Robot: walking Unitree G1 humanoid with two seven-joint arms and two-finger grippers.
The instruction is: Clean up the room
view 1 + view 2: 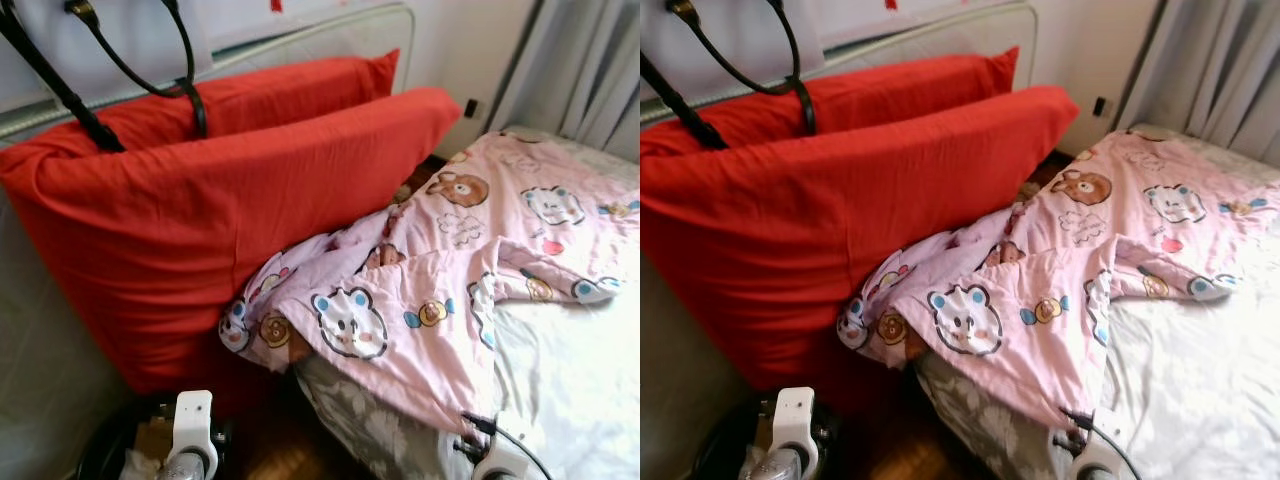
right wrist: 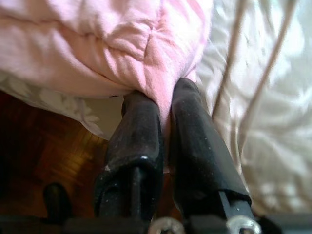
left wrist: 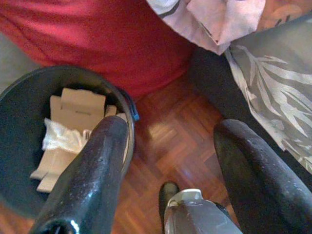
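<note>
Nearest the robot, the right gripper had its two black fingers pressed together on a fold of the pink cartoon-print blanket, pinching its near hem where it overhung the bed's near edge. Just left of that, the left gripper hung over the parquet floor with its jaws spread and nothing between them, above the rim of a dark waste bin holding cardboard scraps and crumpled plastic.

The step in hand looked like making the bed: the blanket lay bunched in a ridge toward the left, over a grey leaf-print sheet, leaving the white sheet bare at near right. The next move probably called for drawing the pinched hem toward the near right to spread the blanket flat.

Room was tight on the left. A large folded red mattress pad leaned upright against a mattress standing by the wall, touching the blanket's left end, and a narrow strip of floor ran between bin and bed. Farther off, black bag straps hung over the pad, and grey curtains closed the far right.
</note>
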